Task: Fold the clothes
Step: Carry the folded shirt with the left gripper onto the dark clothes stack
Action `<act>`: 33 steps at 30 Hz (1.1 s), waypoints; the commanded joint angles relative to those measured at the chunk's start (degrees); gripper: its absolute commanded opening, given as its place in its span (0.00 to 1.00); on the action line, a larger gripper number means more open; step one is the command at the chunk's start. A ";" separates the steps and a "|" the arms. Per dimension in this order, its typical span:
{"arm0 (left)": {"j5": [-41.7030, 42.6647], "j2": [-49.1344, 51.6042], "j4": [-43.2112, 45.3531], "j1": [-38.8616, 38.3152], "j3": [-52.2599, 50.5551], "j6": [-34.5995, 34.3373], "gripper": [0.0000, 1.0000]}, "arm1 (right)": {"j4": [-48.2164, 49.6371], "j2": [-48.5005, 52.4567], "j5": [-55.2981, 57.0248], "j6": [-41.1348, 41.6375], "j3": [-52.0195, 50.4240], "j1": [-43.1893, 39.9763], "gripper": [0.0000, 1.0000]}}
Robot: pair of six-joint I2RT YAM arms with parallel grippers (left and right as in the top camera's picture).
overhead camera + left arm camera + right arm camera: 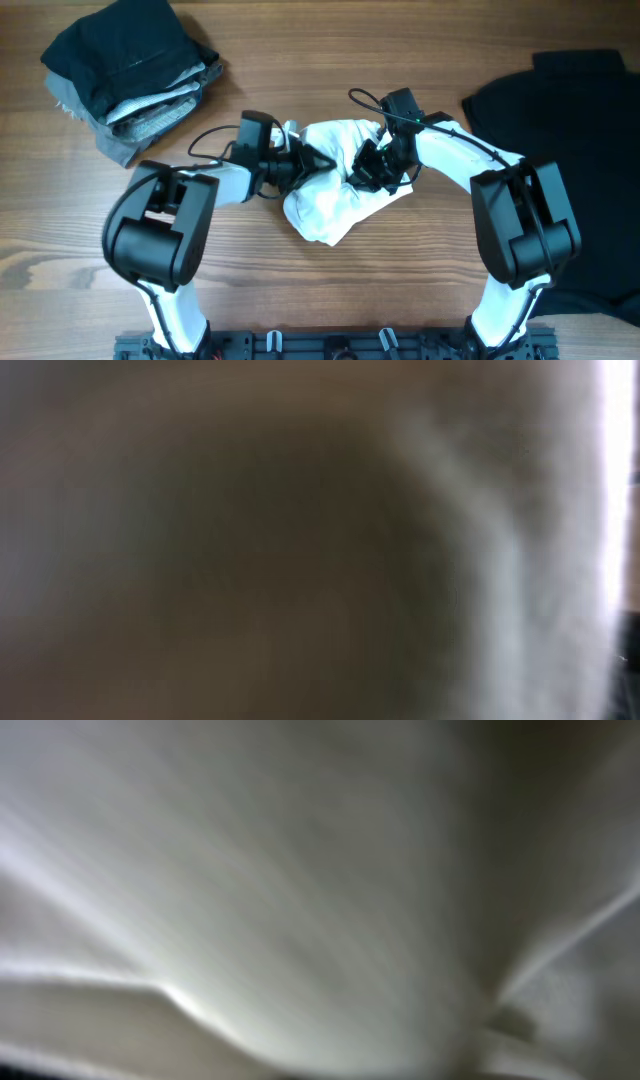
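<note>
You've a folded pile (130, 75) far left; white shirt (330, 205) lies bunched, black shirt (570, 110) waits right. Right claw (368, 172) is clamped on white shirt; left claw (303, 165) is buried, opening unclear.

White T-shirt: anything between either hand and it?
Nothing visible. In the overhead view the left hand and right hand both sit against the crumpled white T-shirt. Both wrist views are filled with blurred cloth. The folded stack and black shirt lie off to the sides.
</note>
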 commanded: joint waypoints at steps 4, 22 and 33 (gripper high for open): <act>-3.41 0.74 -1.20 1.95 -1.92 6.08 0.04 | -8.15 -5.33 4.24 -8.50 -0.07 -2.82 0.06; 0.22 -20.20 9.01 38.38 18.27 3.10 0.04 | -13.11 -27.02 10.47 -16.81 -0.07 -9.01 0.17; 2.64 -10.40 25.68 47.50 18.27 -6.14 0.04 | -14.14 -27.02 10.56 -16.81 -0.07 -9.01 0.17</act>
